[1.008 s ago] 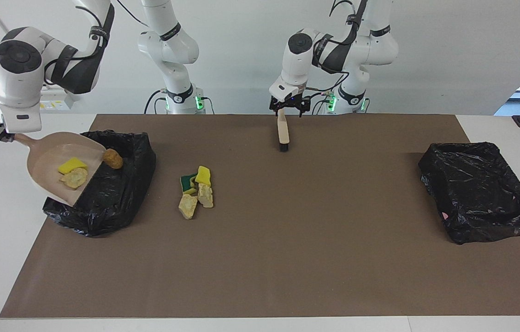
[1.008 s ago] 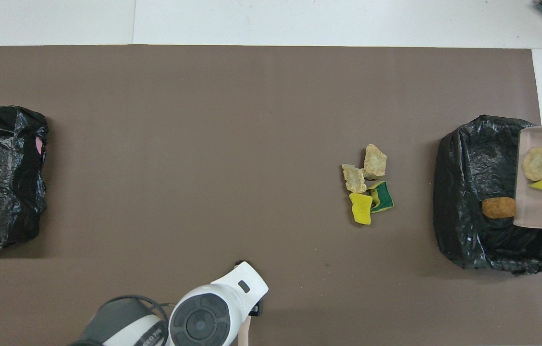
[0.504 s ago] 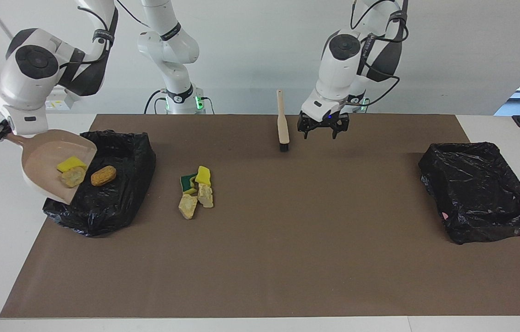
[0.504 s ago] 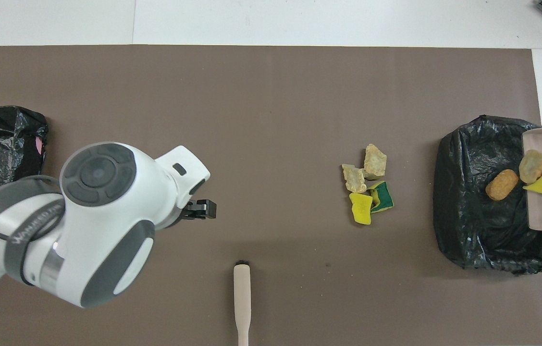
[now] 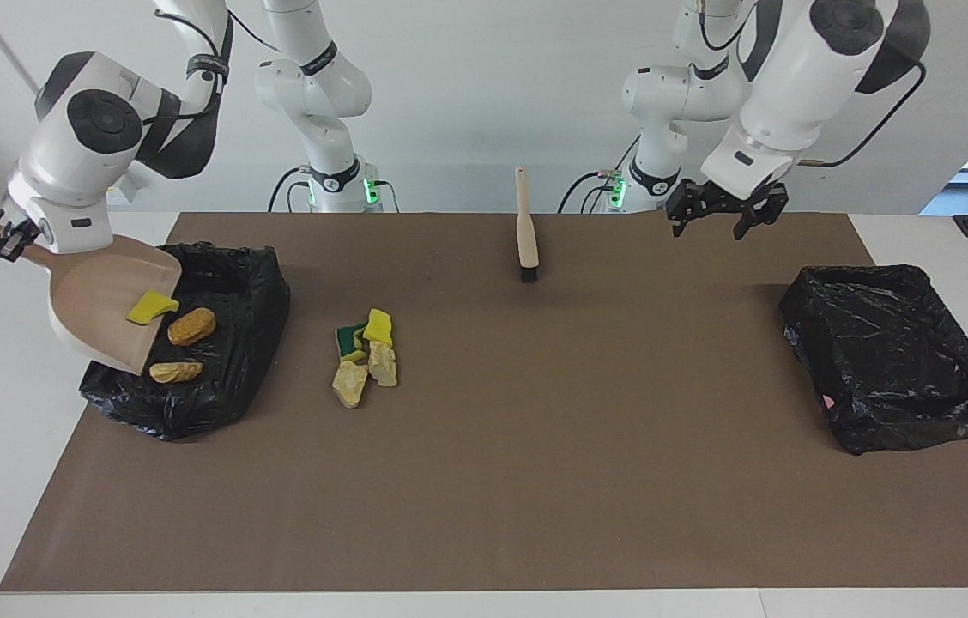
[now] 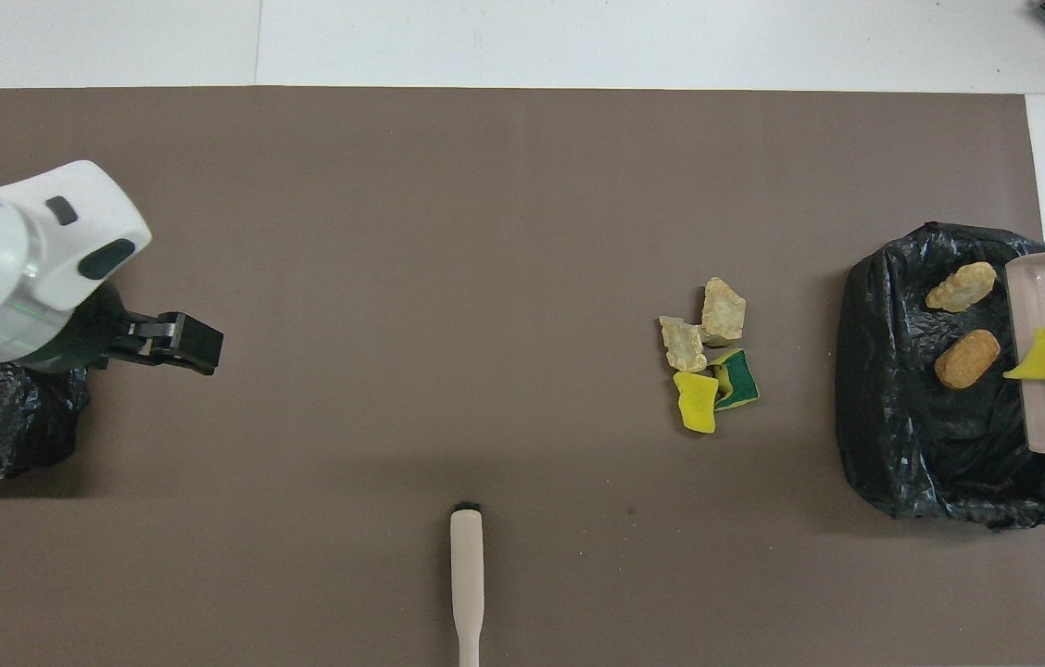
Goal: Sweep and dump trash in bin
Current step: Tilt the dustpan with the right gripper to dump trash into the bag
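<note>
Dustpan is held tilted over the bin at the right arm's end of the worktop, its handle clamped tight in the right gripper. A yellow sponge bit is seen right at the pan's lip, while a brown lump and a pale foam chunk are already lying in the black-lined bin. A little pile of trash, yellow and green sponge bits plus beige foam chunks, is left on the brown mat beside that bin, toward the middle of the worktop. The brush is lying flat at the robots' edge of the mat, bristles pointing away from the robots, with nothing gripping it. The left gripper is seen up in the air with fingers spread wide and empty, over the mat near a second bin at the left arm's end.
</note>
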Available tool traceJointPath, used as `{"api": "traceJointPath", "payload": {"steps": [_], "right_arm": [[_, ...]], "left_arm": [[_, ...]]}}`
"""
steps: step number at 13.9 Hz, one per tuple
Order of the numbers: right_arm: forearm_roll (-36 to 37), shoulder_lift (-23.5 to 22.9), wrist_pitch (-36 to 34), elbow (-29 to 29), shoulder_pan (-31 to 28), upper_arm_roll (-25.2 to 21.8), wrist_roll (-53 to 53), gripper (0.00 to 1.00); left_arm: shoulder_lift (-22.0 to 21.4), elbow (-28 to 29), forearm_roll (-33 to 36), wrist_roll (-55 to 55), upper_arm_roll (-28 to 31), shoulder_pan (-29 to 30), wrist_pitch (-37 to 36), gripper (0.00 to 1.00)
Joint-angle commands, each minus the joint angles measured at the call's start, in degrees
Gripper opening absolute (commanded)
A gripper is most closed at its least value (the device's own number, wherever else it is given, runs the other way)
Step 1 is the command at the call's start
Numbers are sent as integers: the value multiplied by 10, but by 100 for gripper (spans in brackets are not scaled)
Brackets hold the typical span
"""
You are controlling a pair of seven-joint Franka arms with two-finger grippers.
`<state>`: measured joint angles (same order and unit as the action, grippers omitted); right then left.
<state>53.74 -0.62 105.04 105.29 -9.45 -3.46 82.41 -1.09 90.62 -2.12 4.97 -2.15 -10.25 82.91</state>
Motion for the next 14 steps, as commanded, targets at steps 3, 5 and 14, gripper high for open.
{"api": "traceJointPath", "payload": {"steps": [3, 5, 14], "right_arm": [[57, 17, -50, -4, 46, 4, -4, 0], [88, 16, -53, -2, 54, 4, -18, 0], [88, 6, -116, -46, 84, 7, -75, 0]], "left_arm": [[14, -100, 12, -62, 43, -10, -93, 100], [16, -116, 12, -67, 43, -6, -94, 100], [0, -108, 12, -62, 50, -6, -81, 100]]}}
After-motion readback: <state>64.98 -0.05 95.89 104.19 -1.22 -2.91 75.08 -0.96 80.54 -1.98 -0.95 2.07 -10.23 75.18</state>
